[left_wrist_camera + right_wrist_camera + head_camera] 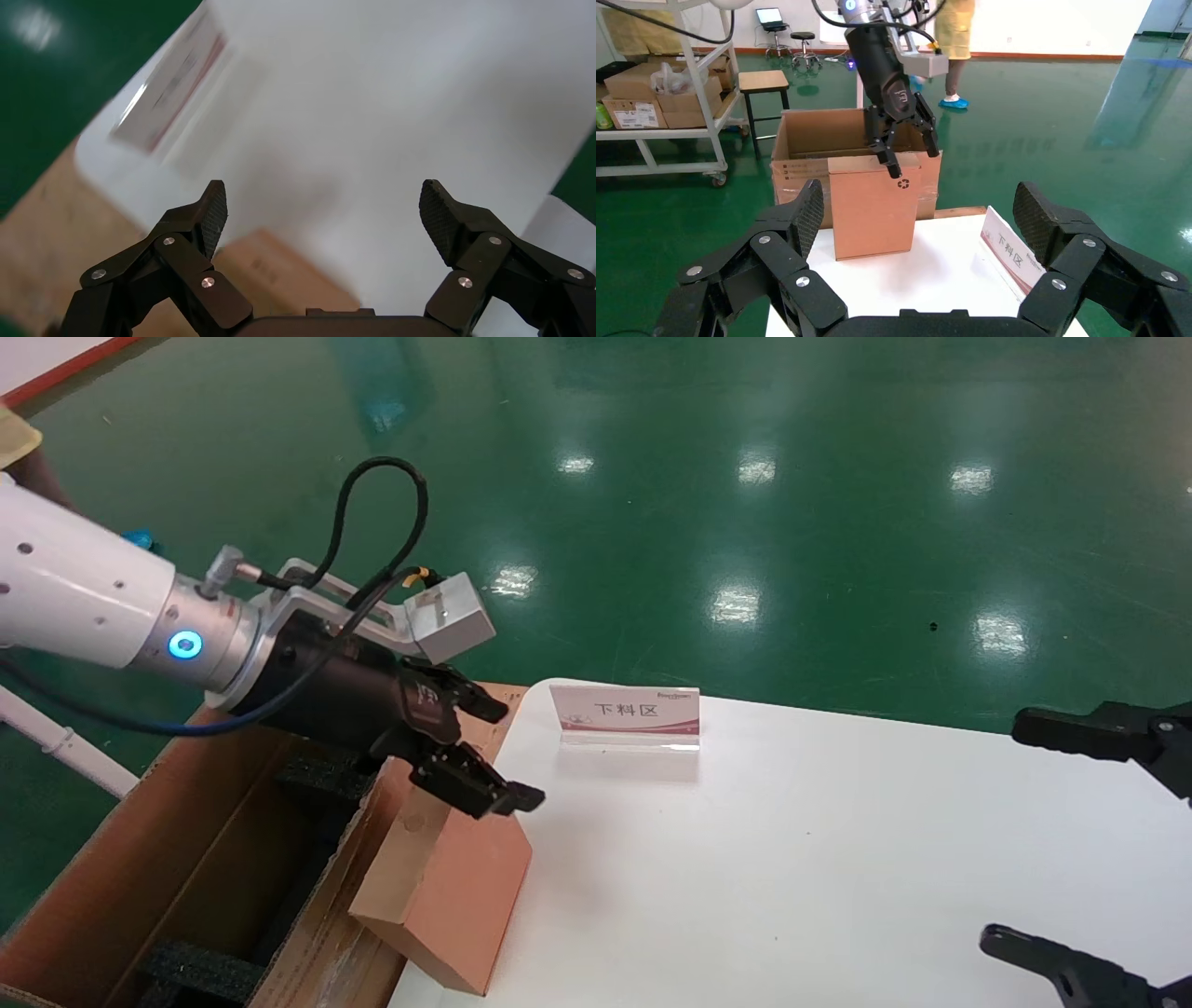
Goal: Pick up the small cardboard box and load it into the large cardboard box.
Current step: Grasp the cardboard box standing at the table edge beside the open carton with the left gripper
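The small cardboard box (438,887) stands on end at the table's left edge, against the large cardboard box (186,859). Its recycling symbol shows in the right wrist view (870,210). My left gripper (514,754) is open just above the small box's top edge, with one finger in front of its face and nothing gripped. In the left wrist view (323,210) the small box (281,281) lies below the spread jaws. My right gripper (1004,831) is open and empty over the table's right side. The large box (807,140) stands open beside the table, with black foam inside.
A white table (838,859) carries a small sign (626,714) at its far edge. In the right wrist view a metal cart with boxes (659,91), a stool (765,81) and a person (954,42) stand behind the carton on the green floor.
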Action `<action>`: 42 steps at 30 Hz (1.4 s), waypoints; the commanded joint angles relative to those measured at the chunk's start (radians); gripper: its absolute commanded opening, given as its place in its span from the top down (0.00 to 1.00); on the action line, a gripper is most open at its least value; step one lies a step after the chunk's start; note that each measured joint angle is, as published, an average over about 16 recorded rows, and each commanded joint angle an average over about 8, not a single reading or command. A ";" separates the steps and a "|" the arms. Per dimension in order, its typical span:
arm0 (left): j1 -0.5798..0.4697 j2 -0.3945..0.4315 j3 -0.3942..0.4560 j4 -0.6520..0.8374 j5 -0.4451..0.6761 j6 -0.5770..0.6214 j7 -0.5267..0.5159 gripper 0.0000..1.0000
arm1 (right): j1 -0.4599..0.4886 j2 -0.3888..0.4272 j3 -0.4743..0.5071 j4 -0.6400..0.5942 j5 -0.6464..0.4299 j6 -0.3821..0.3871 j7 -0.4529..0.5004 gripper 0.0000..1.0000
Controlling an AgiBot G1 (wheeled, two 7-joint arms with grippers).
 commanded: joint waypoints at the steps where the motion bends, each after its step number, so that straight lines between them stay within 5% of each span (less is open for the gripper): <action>1: -0.055 0.009 0.056 -0.003 0.046 0.005 -0.071 0.00 | 0.000 0.000 0.000 0.000 0.000 0.000 0.000 0.00; 12: -0.255 -0.008 0.341 -0.006 -0.074 0.009 -0.213 0.00 | 0.000 0.000 -0.001 0.000 0.001 0.000 0.000 0.00; 31: -0.570 0.069 0.877 -0.004 -0.071 0.002 -0.422 0.00 | 0.000 0.001 -0.002 0.000 0.002 0.001 -0.001 0.00; 42: -0.623 0.099 1.027 -0.003 -0.087 -0.040 -0.505 0.00 | 0.001 0.001 -0.003 0.000 0.002 0.001 -0.002 0.00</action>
